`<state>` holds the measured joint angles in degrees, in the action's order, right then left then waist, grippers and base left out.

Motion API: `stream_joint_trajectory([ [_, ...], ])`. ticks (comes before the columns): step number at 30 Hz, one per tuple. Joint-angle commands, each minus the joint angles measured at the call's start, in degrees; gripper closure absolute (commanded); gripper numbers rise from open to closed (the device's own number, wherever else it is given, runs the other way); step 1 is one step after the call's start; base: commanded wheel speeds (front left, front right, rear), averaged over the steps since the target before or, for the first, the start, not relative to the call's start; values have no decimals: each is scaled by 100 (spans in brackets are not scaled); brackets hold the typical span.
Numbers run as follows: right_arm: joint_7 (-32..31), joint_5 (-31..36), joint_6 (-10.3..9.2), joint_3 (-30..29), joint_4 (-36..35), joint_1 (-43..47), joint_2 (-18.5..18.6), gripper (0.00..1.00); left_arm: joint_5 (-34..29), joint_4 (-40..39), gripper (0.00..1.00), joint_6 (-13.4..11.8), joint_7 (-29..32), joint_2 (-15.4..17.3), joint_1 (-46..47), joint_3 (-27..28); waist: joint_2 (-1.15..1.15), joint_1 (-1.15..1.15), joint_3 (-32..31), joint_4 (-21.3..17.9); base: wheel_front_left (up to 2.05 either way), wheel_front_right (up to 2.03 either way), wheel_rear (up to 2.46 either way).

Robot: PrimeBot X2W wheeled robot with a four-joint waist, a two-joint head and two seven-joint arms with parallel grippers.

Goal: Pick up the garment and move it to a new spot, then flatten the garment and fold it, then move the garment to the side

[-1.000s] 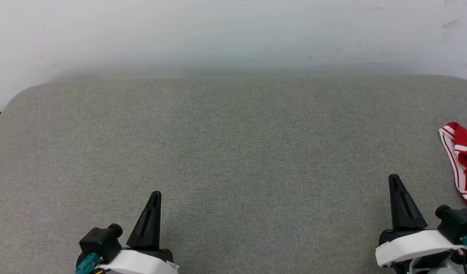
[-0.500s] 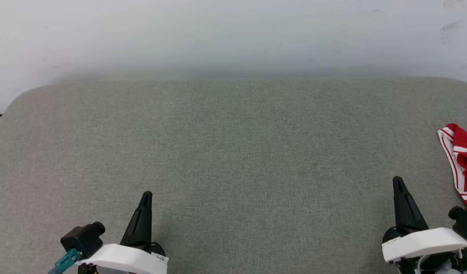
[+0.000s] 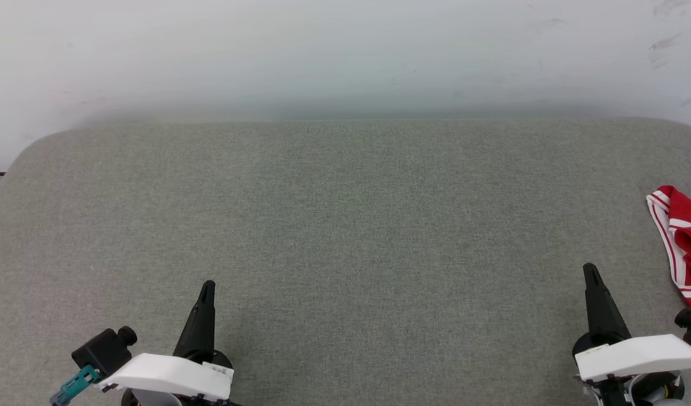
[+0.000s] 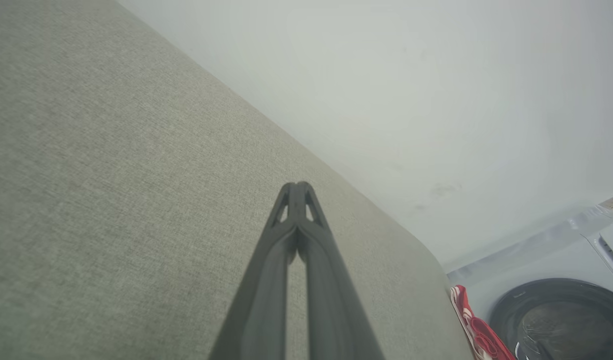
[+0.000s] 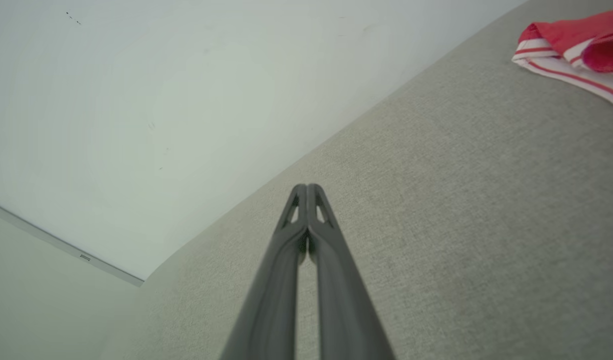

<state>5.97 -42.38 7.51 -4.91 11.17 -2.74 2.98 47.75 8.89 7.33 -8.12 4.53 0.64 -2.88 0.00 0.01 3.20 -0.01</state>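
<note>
The garment is lying in layers at the far right edge of the grey table, partly running out of the head view, near the right gripper. That gripper and the left gripper are hovering low over bare table, fingers pressed together, gripping nothing. The scene is fitting either a shirt waiting to be fetched or one already set aside; the hidden part is leaving that unsettled.
</note>
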Motion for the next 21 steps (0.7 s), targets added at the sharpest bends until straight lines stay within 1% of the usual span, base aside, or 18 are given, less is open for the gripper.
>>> stream_joint_trajectory([
  [1, -54, -227, 0, -16, -46, -163, -4, 100, 211, -35, 100, 12, 53, 33, 157, 44, 0, -1, -5, 0, 0, 0, 0],
  [21, -420, -1677, -1, -63, 52, -239, -8, 100, 1600, 117, 100, 16, 394, 60, 279, 208, 0, -1, -73, 0, 0, 0, 0],
])
